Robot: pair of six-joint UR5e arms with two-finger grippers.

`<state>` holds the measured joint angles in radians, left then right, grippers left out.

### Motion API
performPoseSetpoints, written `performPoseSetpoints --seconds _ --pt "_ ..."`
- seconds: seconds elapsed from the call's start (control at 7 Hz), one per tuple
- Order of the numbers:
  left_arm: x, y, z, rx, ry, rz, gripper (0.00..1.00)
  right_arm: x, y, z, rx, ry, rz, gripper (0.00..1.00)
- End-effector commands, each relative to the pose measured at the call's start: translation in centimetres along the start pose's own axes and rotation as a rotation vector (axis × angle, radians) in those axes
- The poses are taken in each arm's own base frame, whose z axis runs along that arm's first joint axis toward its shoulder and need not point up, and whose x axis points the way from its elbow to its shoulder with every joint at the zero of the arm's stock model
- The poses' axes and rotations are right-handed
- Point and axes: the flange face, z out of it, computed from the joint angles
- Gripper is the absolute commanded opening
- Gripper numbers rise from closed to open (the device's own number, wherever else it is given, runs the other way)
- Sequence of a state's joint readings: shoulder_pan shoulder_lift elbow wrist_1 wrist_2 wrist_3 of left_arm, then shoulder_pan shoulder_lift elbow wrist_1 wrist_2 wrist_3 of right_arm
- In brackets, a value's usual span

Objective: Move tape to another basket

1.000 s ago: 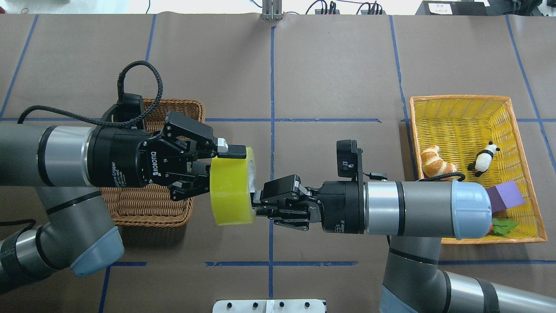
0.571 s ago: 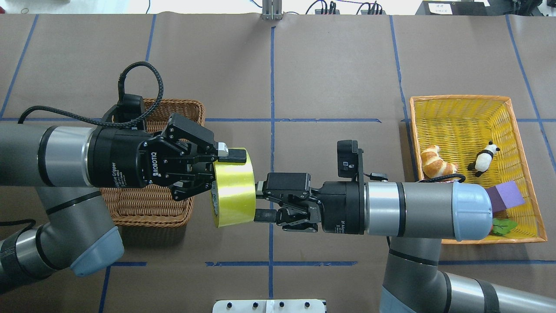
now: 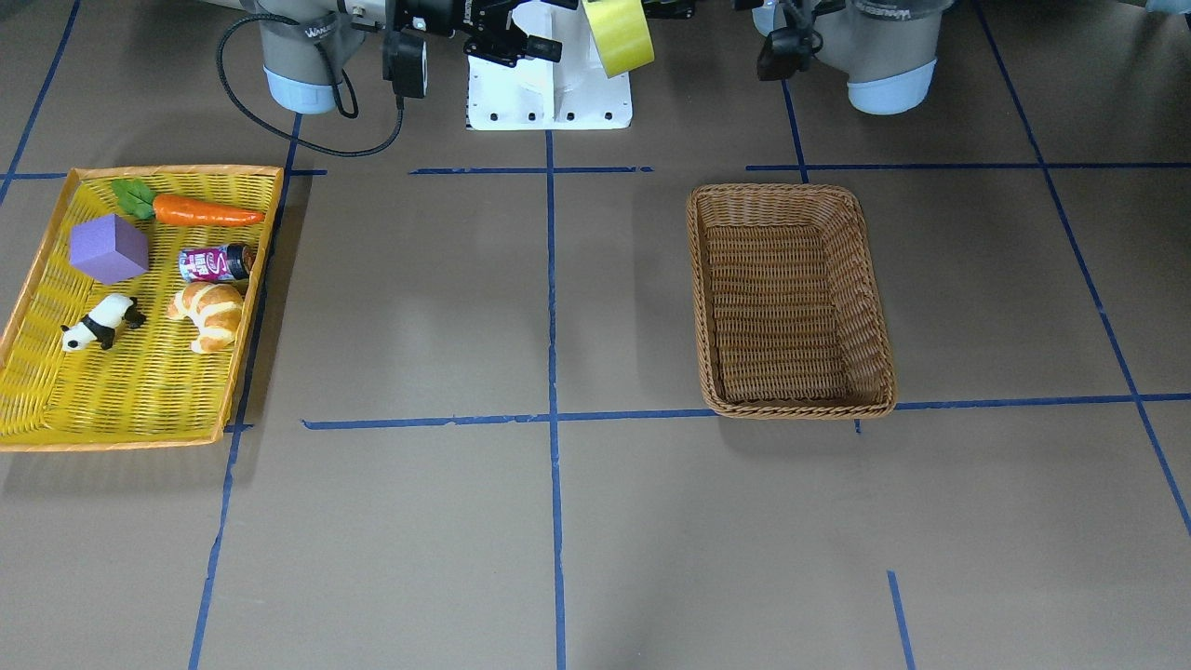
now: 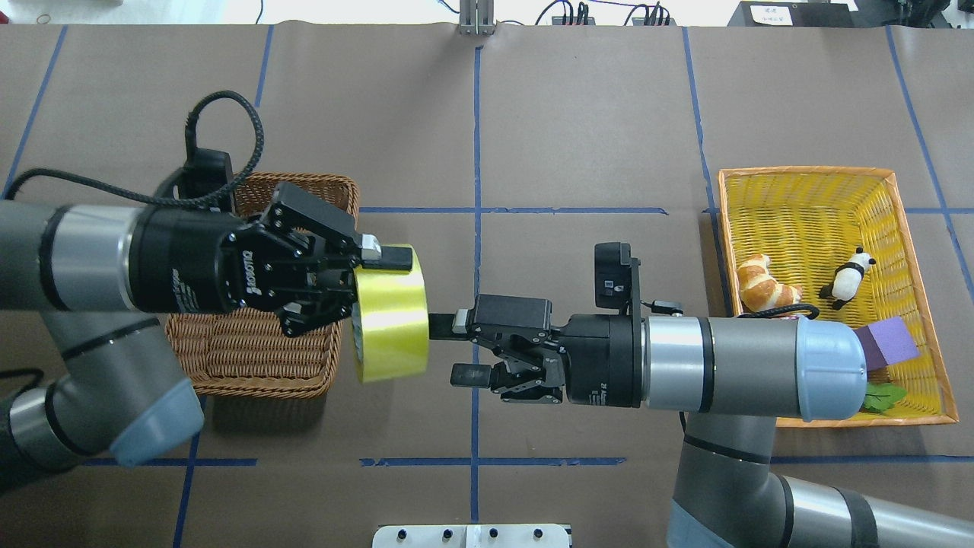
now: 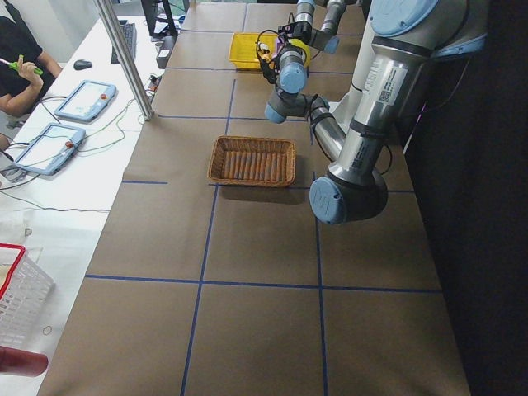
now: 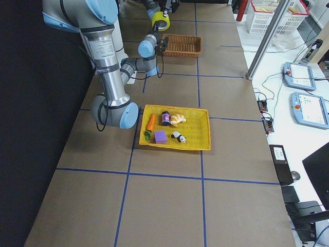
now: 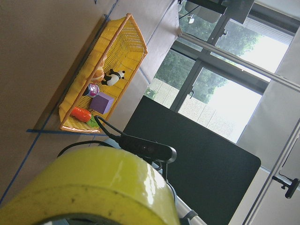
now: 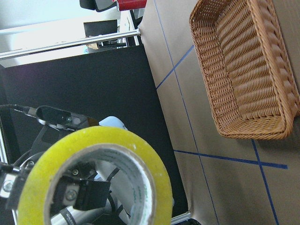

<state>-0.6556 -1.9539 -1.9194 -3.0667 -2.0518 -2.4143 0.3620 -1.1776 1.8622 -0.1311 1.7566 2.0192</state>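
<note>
The yellow-green tape (image 4: 388, 313) hangs in the air on edge, just right of the brown wicker basket (image 4: 251, 358). My left gripper (image 4: 374, 283) is shut on the tape's wall, one finger over the top of the roll. In the right wrist view one finger (image 8: 93, 194) shows inside the tape's (image 8: 93, 173) grey-white core. My right gripper (image 4: 454, 350) is open and empty, one finger still reaching the roll's right side. The basket (image 3: 791, 191) holds nothing in the front view, and the tape (image 3: 619, 33) shows near that view's top edge.
A yellow tray with an orange rim (image 4: 806, 176) lies at the right, holding a croissant (image 4: 765, 283), a panda (image 4: 848, 278), a purple cube (image 3: 109, 247), a carrot (image 3: 205, 212) and a can (image 3: 216, 263). The white robot base (image 3: 549, 88) stands between the arms.
My right gripper has opened off the tape. My left gripper has carried the tape a little left, toward the basket.
</note>
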Motion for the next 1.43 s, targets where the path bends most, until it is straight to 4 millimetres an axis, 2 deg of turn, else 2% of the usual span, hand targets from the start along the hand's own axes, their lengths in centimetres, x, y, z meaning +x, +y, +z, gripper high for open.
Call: performPoseSetpoints --seconds 0.0,0.29,0.57,0.71,1.0,1.14,1.29 --pt "1.8 -3.8 -2.9 0.07 -0.094 0.03 0.0 -1.2 -4.0 -1.8 0.079 0.075 -0.027 0.99" --pt "0.8 -6.3 -2.2 0.125 -0.256 0.095 0.0 -4.5 -11.3 -5.3 0.192 0.337 -0.073 1.0" --pt "0.2 -8.0 -1.1 0.189 -0.413 0.197 0.0 -6.9 -14.8 -8.1 0.288 0.6 -0.272 1.0" --pt "-0.8 -9.2 -1.1 0.213 -0.486 0.237 0.0 -7.5 -16.7 -9.6 0.332 0.681 -0.317 1.0" --pt "-3.4 -11.8 -0.9 0.247 -0.679 0.324 0.0 -7.2 -20.9 -12.8 0.34 0.952 -0.509 1.0" --pt "-4.4 -12.9 -0.8 0.246 -0.773 0.363 0.0 -6.3 -22.1 -14.7 0.308 1.088 -0.565 1.0" --pt "-6.1 -14.4 -1.7 0.277 -0.855 0.406 0.0 -5.7 -23.5 -17.3 0.244 1.207 -0.615 1.0"
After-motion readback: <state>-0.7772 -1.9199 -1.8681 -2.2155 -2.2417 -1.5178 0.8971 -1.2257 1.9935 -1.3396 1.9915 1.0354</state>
